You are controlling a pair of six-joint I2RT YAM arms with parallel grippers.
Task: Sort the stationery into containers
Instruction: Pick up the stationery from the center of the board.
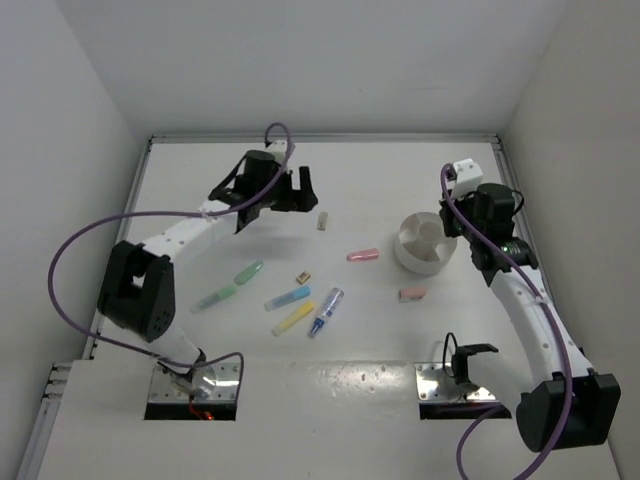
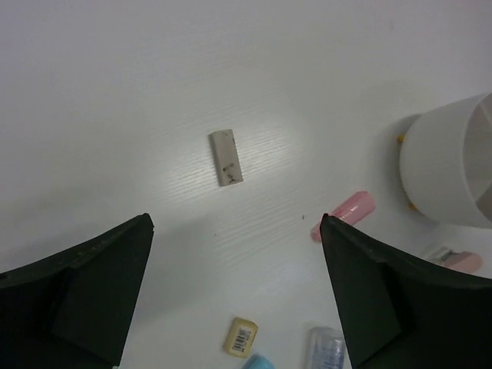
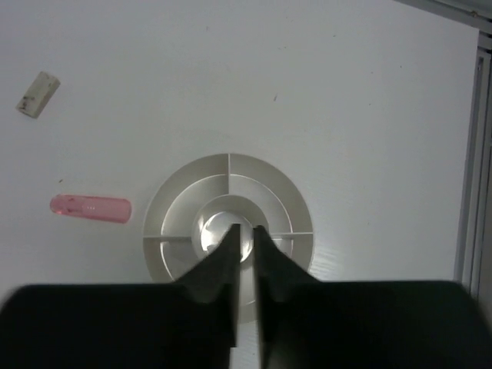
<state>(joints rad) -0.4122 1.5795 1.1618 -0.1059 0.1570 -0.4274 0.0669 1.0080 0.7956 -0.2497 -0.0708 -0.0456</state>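
Presently I log: left gripper (image 2: 236, 223), jaws wide, poised over beige eraser (image 2: 226, 157) lying on table (image 2: 115, 77), likely for pickup; right gripper (image 3: 244, 231), a slit apart, apparently empty, above divided white bowl (image 3: 192, 173) centre.

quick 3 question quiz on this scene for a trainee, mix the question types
1. True or false: the left gripper is open above the beige eraser.
2. Where is the pink pen? A: on the table, left of the bowl in the top view. B: inside the bowl. C: between the left gripper's fingers.
3. Fill in: the right gripper hangs over the bowl's ____ compartment.

Key: 1 true; 2 A; 3 centre.
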